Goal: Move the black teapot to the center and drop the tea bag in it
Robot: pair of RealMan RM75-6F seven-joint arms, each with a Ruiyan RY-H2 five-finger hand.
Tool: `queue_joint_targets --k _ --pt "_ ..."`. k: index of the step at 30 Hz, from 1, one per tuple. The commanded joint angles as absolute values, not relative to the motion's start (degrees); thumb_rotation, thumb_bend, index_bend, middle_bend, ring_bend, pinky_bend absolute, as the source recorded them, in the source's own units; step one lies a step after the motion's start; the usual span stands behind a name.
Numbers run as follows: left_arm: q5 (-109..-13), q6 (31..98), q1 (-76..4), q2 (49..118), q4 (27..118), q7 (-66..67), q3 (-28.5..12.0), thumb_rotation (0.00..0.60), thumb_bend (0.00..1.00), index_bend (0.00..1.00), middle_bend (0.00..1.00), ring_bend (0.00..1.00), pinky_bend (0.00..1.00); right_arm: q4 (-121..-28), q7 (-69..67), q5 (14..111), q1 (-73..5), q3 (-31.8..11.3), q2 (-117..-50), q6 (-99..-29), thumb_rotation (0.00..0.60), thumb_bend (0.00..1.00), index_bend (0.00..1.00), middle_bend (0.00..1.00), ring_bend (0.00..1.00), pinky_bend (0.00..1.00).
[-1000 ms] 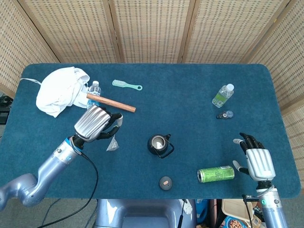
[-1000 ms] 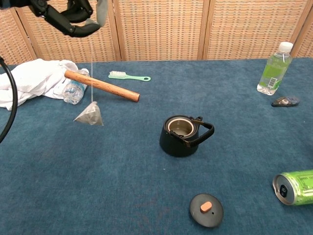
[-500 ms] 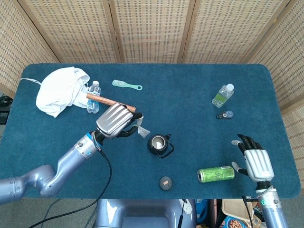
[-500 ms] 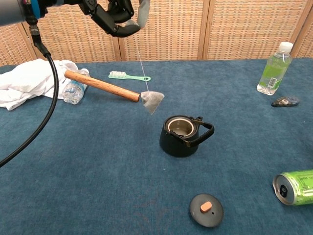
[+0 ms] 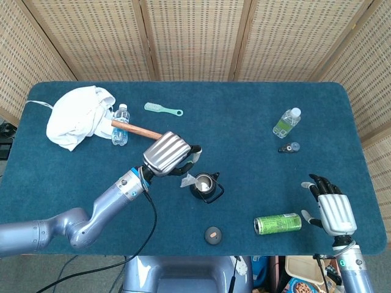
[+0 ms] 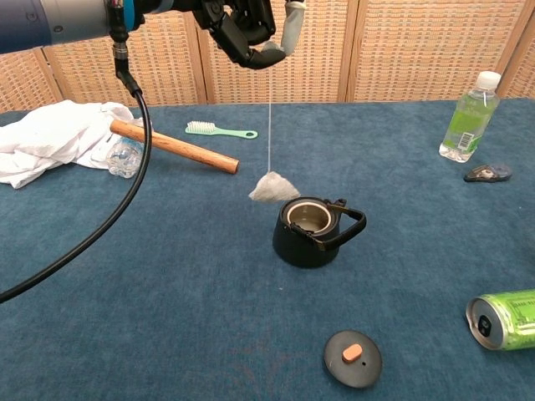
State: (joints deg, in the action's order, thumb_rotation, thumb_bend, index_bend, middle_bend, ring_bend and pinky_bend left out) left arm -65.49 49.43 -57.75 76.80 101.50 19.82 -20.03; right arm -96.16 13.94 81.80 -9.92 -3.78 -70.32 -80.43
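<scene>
One swinging bag (image 6: 272,187) hung beside the pot (image 6: 313,230); your left hand (image 6: 251,29) pinched its string, risking a miss.

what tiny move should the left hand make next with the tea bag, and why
Probably ease the left hand a little toward the robot's right, then lower. The tea bag hangs on its string just left of the open black teapot, beside the rim, not over the opening; the lid is already off.

A table (image 5: 256,104) covered in dark teal carpet-like cloth stands before a folding screen (image 5: 189,36) of woven cane panels in wooden frames. Even, soft light falls across both, with only faint shadows.
</scene>
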Motion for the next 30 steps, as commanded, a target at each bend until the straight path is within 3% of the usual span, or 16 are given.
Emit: queue_joint_targets --k 1,18,30 --pt "-64.5 49.5 -58.6 77.5 101.4 20.6 -19.7 0.600 0.47 0.62 0.90 0.81 0.67 -96.1 13.8 81.8 -9.9 -3.8 -70.2 -80.4 0.600 0.38 0.31 0.22 0.19 0.32" --pt "-57.9 49.0 -64.0 83.1 96.7 25.8 -17.0 0.600 0.47 0.62 0.90 0.81 0.67 -94.7 11.7 81.0 -9.2 -3.6 -70.0 -79.7 0.600 0.38 0.31 0.22 0.19 0.32" --pt "-54.3 48.9 -66.5 83.8 96.5 27.2 -17.6 0.600 0.47 0.62 0.90 0.81 0.67 -94.8 11.6 80.7 -9.0 -3.7 -70.0 -79.4 0.600 0.38 0.31 0.22 0.19 0.32"
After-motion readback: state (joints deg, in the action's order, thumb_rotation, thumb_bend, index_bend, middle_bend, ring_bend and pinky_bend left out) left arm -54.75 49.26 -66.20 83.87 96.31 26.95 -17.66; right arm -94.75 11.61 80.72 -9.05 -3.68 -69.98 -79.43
